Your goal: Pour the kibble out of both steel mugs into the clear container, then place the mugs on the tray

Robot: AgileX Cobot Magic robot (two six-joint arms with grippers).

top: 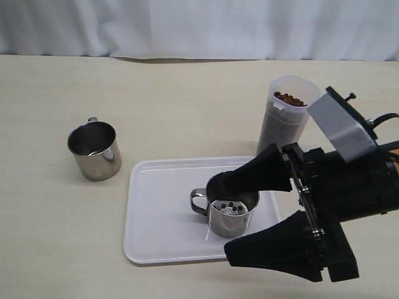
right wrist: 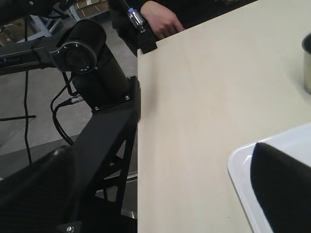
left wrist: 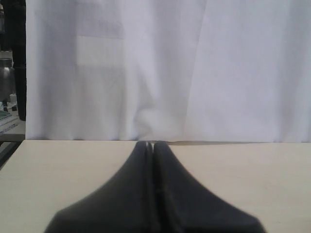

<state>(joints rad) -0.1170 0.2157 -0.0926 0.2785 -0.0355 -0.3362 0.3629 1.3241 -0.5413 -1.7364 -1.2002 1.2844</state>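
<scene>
Black right gripper is filling the foreground, fingers spread wide on either side of a short shiny stainless-steel mug. The upper finger is hiding the mug's far rim, so contact can't be told. That mug is standing upright on the flat white rounded-corner plastic tray, with a few round dark-brown kibble pellets lying inside. Second identical steel mug is sitting on the beige table left of the tray, contents unclear. Tall frosted plastic tumbler is standing behind the tray, kibble showing near its rim. Left gripper is looking blurry in its wrist view, fingers pressed together on nothing.
</scene>
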